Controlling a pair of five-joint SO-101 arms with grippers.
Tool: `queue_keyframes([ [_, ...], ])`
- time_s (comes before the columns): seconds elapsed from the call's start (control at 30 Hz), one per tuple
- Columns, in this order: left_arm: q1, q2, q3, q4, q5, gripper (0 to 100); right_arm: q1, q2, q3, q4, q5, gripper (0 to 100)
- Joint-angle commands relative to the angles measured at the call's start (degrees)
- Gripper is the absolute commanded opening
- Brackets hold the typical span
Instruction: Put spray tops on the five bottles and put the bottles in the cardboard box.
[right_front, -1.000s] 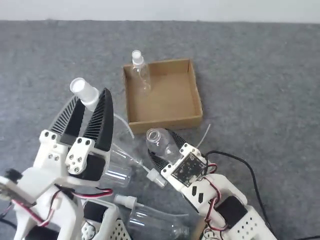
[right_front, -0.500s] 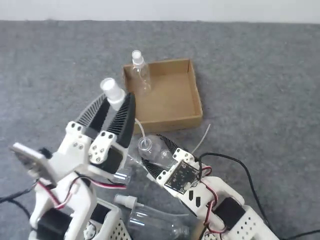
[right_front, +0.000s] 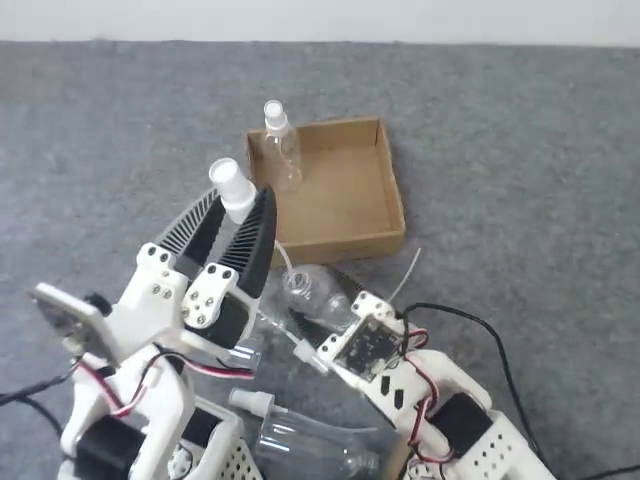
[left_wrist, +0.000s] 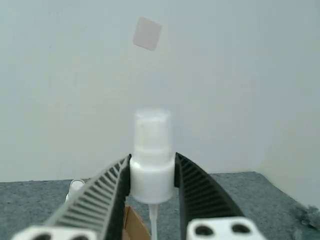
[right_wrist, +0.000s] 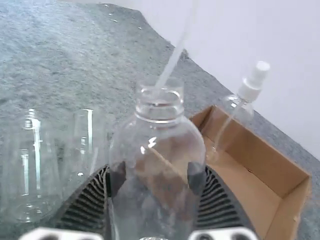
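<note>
Beside the cardboard box (right_front: 395, 190) we see the left tool (right_front: 232, 205) clamping a white spray top (left_wrist: 152, 160), the right tool (right_wrist: 155, 185) gripping a clear round bottle (right_wrist: 155, 150).

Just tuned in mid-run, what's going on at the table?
The left tool holds a spray top, its tube reaching the neck of an open bottle gripped by the right tool; the top is not yet seated. One capped bottle stands in a corner of the cardboard box. Other bottles sit on the table near the arm bases.

The left end effector (right_front: 237, 203) swung the spray top (right_front: 231, 187) over the bottle (right_front: 306, 293).
</note>
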Motion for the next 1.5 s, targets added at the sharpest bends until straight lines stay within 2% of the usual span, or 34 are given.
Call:
queue_keyframes([
  [0.0,0.26,-0.35,-0.31,0.35,-2.29,2,1.54,-0.92,-0.44,-1.27,0.26,0.9],
  [0.17,0.44,-0.26,1.36,0.0,-2.81,2,1.54,-0.92,-0.44,-1.19,0.26,0.9],
  [0.5,9.93,-0.26,4.44,-0.18,-7.91,2,1.63,-0.92,-0.44,-0.84,0.26,0.9],
  [1.1,10.11,0.09,6.9,-2.37,-7.91,2,1.71,-0.92,-0.53,-1.1,0.26,0.7],
  [1.23,10.2,0.09,7.87,-2.37,-7.91,7,1.71,-0.92,-0.53,-1.19,0.26,0.7],
  [1.47,10.11,0.09,8.48,-2.37,-7.91,7,1.71,-0.92,-0.53,-1.19,0.26,0.7],
])
